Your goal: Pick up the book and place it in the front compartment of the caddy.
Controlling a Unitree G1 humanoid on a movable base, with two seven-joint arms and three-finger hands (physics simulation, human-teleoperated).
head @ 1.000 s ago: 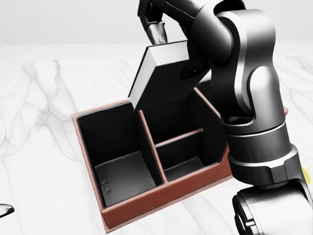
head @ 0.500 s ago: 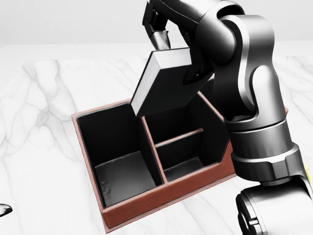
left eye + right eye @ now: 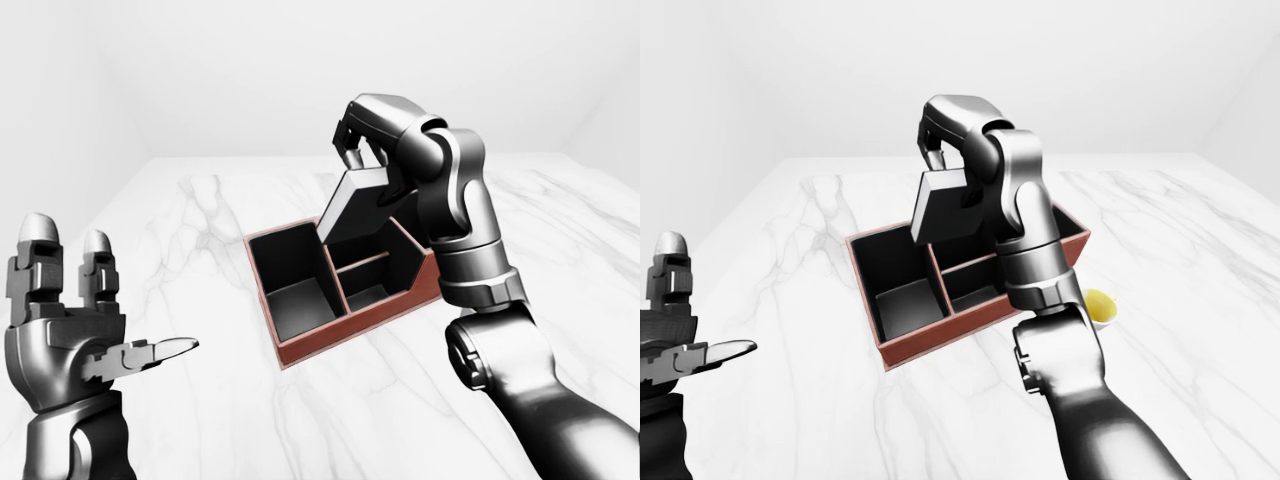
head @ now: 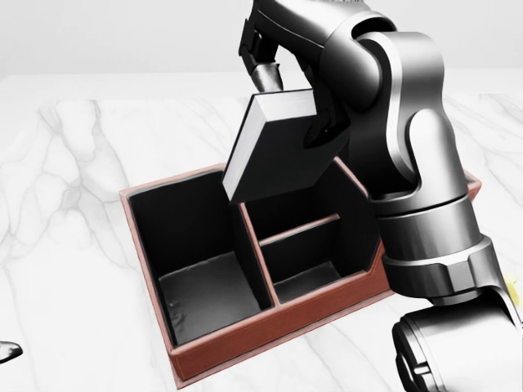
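White marble table (image 4: 73, 163), grey-veined, is seen under a plain pale backdrop.

Change noted against a second ago, head view: the book (image 4: 274, 151) is now carried slightly lower. Its lower corner, formerly over the large left compartment's edge, is now placed above the divider and the upper right compartment. The caddy (image 4: 245, 347) is unmoved, and the camera is steady.

The book is held tilted, pale page edges facing the view's left, dark cover facing down-right. It is kept clear of the caddy's walls, above the open top, not yet inside any compartment.

The right hand (image 4: 282, 82) is clamped on the book's upper end; one finger is seen at the top edge, the rest hidden behind the cover. The right arm is bent sharply, rising from the lower right and arching over the caddy.

The left hand (image 3: 75, 330) is held upright at the left-eye view's lower left, well apart from the caddy, fingers spread, thumb out sideways, nothing gripped.

A small yellow object (image 3: 1098, 305) is noted just beside the caddy's right side, partly hidden by the arm.
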